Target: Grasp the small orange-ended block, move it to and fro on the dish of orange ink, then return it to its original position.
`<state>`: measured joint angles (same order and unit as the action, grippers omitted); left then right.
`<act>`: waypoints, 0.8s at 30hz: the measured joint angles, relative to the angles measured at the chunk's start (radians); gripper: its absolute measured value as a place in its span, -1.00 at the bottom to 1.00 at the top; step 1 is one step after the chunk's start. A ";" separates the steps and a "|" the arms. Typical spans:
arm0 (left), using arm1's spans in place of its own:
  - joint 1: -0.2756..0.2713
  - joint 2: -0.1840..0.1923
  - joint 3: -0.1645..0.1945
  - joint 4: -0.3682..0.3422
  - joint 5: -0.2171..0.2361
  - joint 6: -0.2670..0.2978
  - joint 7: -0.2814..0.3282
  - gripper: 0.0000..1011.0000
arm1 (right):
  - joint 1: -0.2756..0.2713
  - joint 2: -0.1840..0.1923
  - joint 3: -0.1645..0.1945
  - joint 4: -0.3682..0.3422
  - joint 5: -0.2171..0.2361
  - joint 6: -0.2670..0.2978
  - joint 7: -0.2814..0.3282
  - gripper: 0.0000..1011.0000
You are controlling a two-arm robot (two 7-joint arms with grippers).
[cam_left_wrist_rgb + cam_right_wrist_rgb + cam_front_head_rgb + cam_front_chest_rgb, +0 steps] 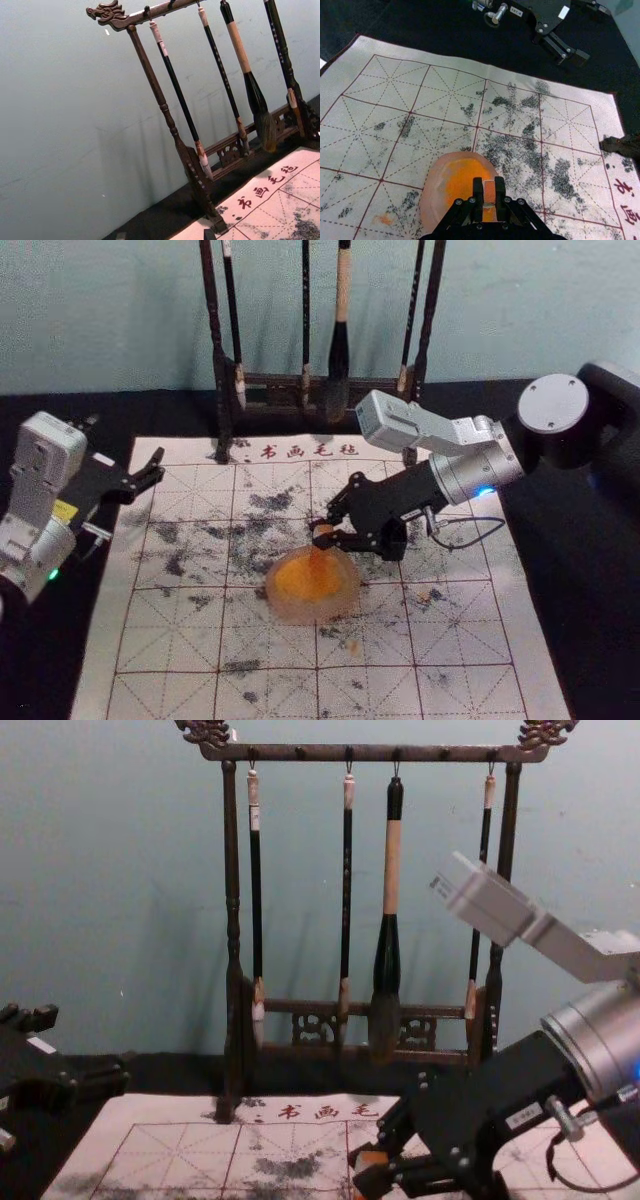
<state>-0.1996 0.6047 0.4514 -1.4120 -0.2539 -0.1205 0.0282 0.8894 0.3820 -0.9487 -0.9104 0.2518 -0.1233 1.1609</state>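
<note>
So the right gripper (322, 533) is over the dish (287, 611), both fingertips clamped on the small orange-ended block (319, 558). From the head view, the block sits upright with its low end at the orange ink (296, 580), though I honestly can't tell if it touches. The right wrist view looks down on it instead and gives you the pinch dead on: one fingertip on each side, pale top edge between them, ink smeared around the dish's middle. The chest view goes side-on, adding the carved rack (232, 920) with its hanging brushes, incl. a fat one (391, 870) with a pale wooden handle. The left wrist view gets that rack's dragon-head end (111, 12) up close. Left gripper (124, 441) is parked by the gridded felt mat's (168, 640) far left corner, fingers spread apart, nothing between them.
</note>
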 joint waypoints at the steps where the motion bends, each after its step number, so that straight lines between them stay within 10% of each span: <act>1: 0.000 0.000 0.000 0.000 0.000 0.000 0.000 0.98 | -0.001 0.002 0.000 -0.003 -0.002 0.000 -0.001 -0.74; 24: 0.000 0.000 0.000 0.000 0.000 0.000 0.000 0.98 | -0.027 0.058 0.001 -0.079 -0.010 0.013 -0.009 -0.74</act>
<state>-0.1995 0.6046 0.4514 -1.4119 -0.2539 -0.1205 0.0283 0.8621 0.4396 -0.9475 -0.9893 0.2420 -0.1104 1.1521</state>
